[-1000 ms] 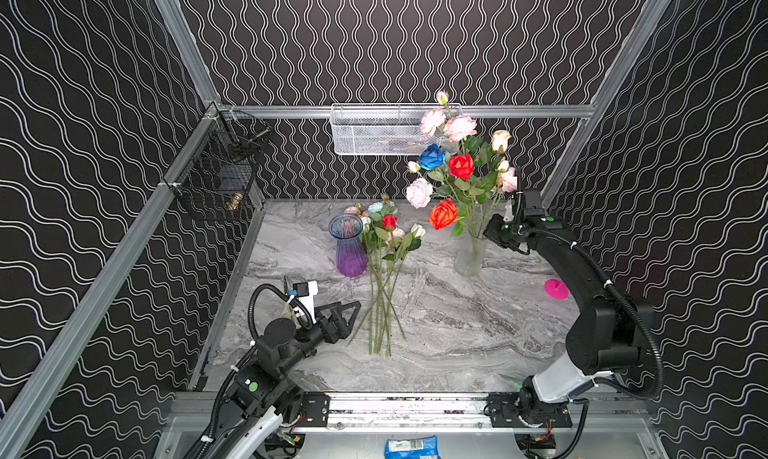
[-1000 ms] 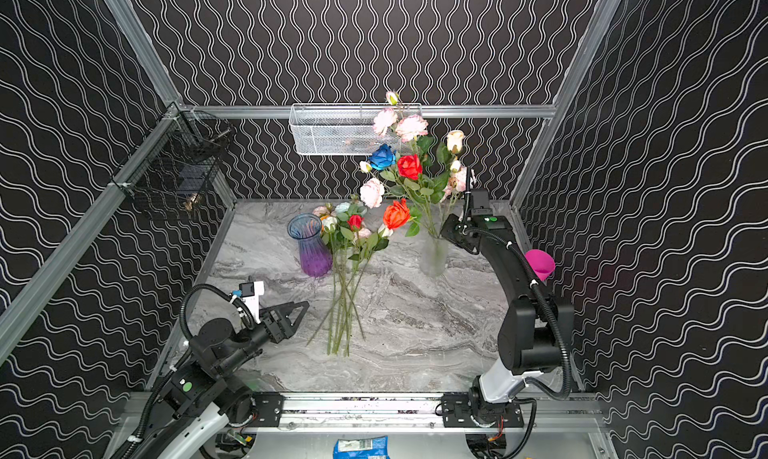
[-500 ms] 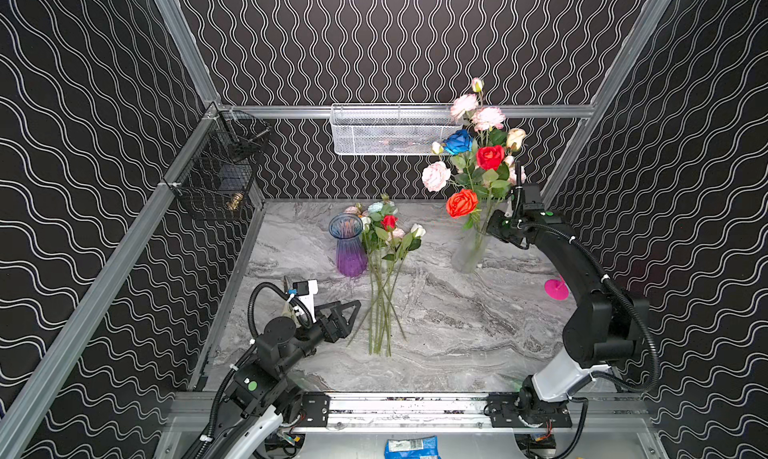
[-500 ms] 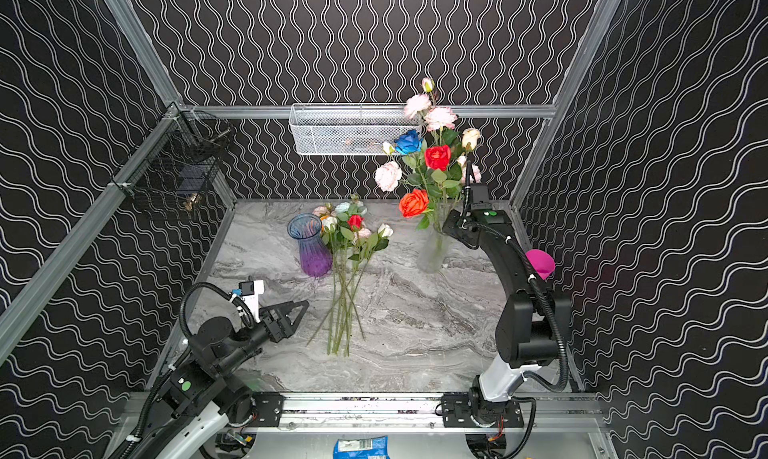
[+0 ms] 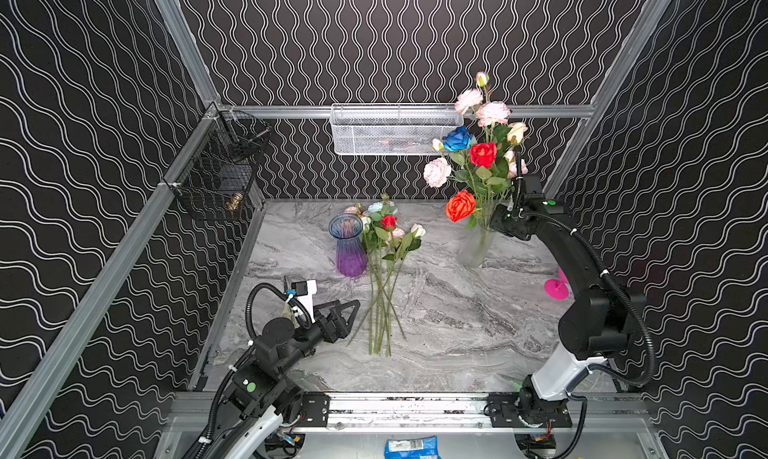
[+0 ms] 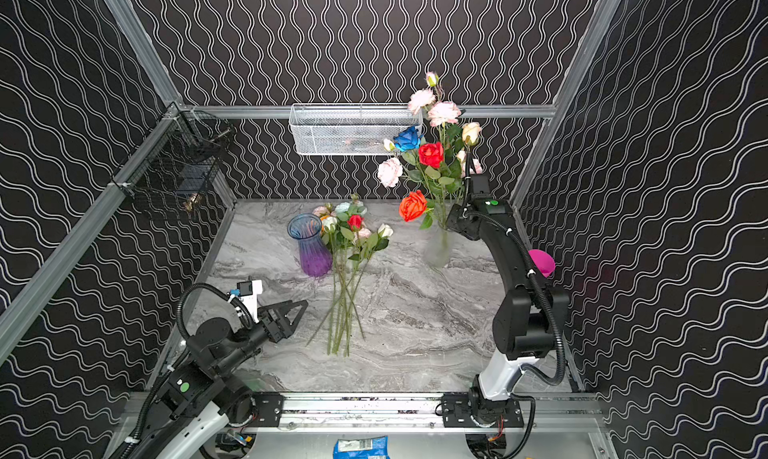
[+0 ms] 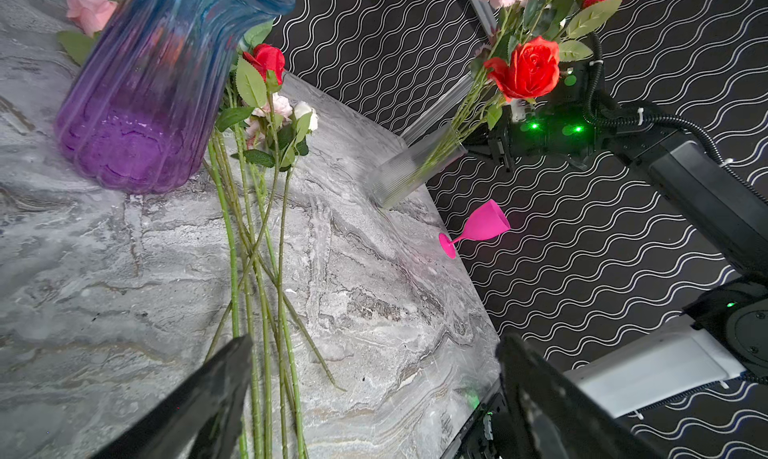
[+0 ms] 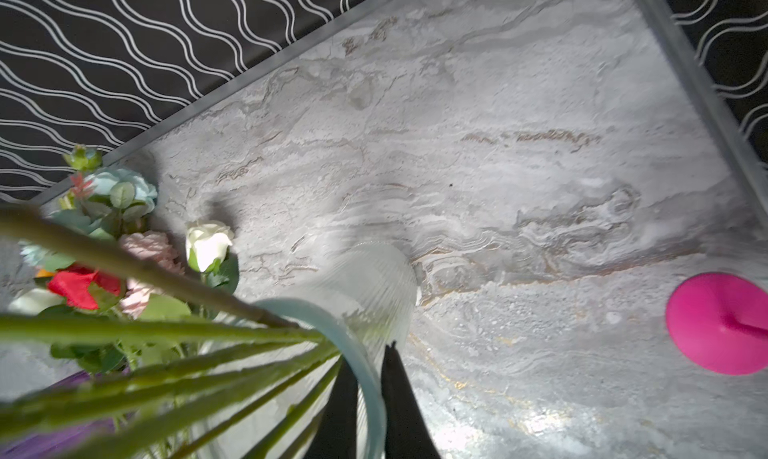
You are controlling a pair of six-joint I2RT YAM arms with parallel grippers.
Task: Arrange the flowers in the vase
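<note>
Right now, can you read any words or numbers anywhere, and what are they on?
None can be read.
The blue packet at the bottom of both top views has white print, but it is too small and blurred to read.

Top views look down over the whole table (image 5: 457, 332) from the front; close wrist views share the clear vase (image 7: 409, 172).

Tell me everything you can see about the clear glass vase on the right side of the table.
The clear vase looks like ribbed, frosted glass, tall and narrow. It sits at the far right of the table, seemingly leaning slightly, and holds a bunch of flowers: pink, blue, red, orange and cream blooms on green stems. The right end effector pinches its rim, one finger inside and one outside.
</note>
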